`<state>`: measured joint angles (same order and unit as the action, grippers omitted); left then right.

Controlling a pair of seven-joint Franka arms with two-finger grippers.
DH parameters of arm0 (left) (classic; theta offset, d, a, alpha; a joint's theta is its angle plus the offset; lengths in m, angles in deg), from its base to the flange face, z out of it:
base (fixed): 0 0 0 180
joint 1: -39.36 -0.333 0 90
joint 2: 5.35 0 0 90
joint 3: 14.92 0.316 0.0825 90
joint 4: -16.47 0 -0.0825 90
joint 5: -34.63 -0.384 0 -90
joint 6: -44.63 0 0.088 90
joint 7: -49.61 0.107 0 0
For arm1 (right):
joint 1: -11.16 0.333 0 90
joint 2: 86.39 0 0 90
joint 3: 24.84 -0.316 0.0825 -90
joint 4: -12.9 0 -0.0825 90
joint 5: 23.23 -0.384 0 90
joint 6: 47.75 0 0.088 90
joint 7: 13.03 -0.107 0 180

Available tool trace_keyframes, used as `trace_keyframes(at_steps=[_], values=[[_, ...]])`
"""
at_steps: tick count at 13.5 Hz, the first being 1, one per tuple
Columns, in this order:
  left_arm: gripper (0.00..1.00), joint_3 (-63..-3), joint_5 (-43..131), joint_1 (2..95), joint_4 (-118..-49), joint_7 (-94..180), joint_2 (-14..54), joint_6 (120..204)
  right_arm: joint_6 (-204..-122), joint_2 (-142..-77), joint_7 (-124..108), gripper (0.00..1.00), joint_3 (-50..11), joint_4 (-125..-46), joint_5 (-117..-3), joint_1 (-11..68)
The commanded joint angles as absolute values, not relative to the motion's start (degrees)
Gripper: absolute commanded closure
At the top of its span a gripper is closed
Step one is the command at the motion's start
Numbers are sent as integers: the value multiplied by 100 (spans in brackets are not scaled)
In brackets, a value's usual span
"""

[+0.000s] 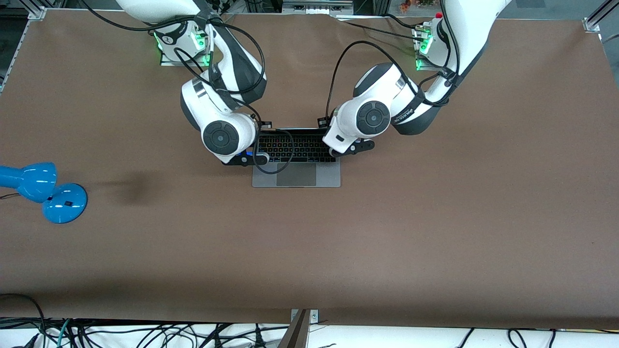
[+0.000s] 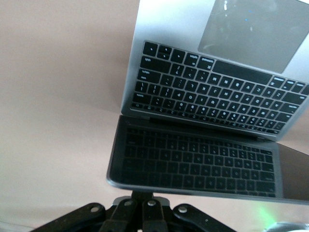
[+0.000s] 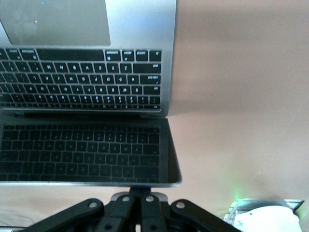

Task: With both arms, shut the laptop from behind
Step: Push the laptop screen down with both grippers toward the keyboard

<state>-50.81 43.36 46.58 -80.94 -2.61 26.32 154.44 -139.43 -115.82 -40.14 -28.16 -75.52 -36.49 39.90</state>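
**Lid's tipping, but not shut yet**

Your right gripper (image 3: pixel 137 197) has its fingers pinched together, holding nothing, against the top edge of the laptop (image 1: pixel 296 164) lid mid-table. Your left gripper (image 2: pixel 140 199) does the same at the other corner. You've still got most of the fold ahead.
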Motion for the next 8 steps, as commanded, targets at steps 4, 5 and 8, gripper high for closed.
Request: trace_keyframes(at_steps=[4,5,8], values=[[100,-5095,3939,4692,-7994,-339,2963,15713,-14380,-11715,-3720,100,-2677,-7490,-3598,3964],[100,-5095,3894,4692,-7968,-347,3015,15721,-14486,-11768,-3720,100,-2677,-7490,-3607,3964],[100,-5095,3885,4692,-7906,-339,3112,15765,-14750,-11830,-3703,100,-2677,-7481,-3607,3964]])
